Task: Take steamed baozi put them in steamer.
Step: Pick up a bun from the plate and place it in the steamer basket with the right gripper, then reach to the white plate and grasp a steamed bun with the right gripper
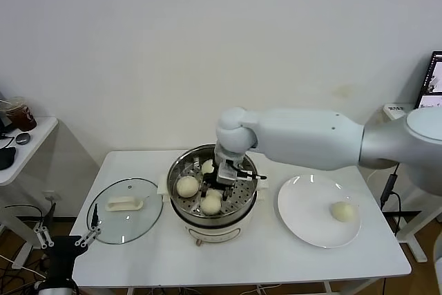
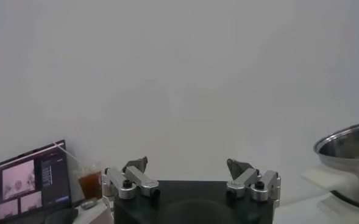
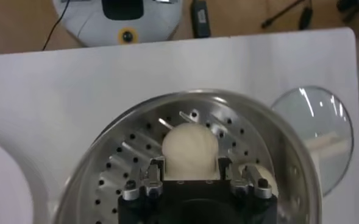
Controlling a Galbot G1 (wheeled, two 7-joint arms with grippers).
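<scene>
At the lower left of the head view, up beside the front corner of the white surface [image 1: 242, 257], the left claw [image 1: 66, 236] hangs parked with its fingers spread wide and nothing between them; its own wrist view shows the same wide gap [image 2: 188, 176].

On the surface, left of centre, the glass lid [image 1: 126, 210] lies flat with its cream handle up. In the middle stands the steamer [image 1: 181, 170], and the right claw [image 1: 222, 183] reaches down inside it. In the right wrist view its fingers [image 3: 156, 171] sit on either side of one steamed baozi [image 3: 190, 149] resting on the perforated floor; whether they press it or stand just clear, I cannot tell.

In the head view, three baozi show in the basket. To the right, the white plate [image 1: 304, 205] carries one last baozi [image 1: 343, 211].
</scene>
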